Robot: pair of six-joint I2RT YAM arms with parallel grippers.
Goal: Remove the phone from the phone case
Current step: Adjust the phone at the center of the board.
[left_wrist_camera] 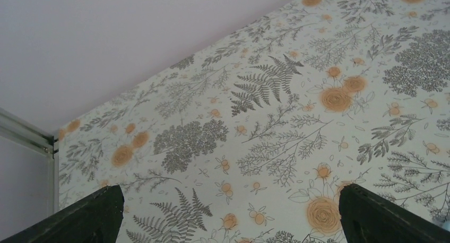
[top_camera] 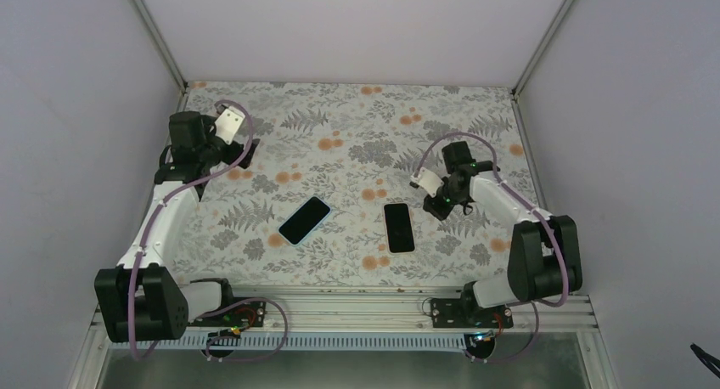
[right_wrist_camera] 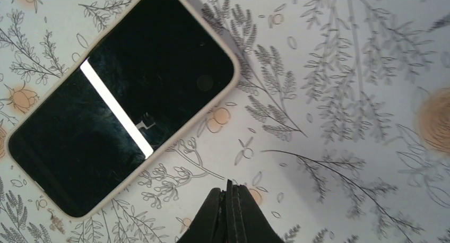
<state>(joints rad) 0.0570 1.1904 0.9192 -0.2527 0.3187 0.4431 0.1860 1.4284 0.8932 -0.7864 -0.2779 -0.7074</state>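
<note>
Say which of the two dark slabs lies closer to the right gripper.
The right slab, lying nearly straight up the view, close to the right gripper; the left slab lies diagonal, farther off.

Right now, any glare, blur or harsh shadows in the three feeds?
Right wrist: a bright white reflection strip crosses the phone screen, tablecloth blurred toward the right edge. Left wrist: no glare, patterned tablecloth crisp, left gripper fingertips dark and underexposed. Top external: soft even light, faint shadows, no glare.
</note>
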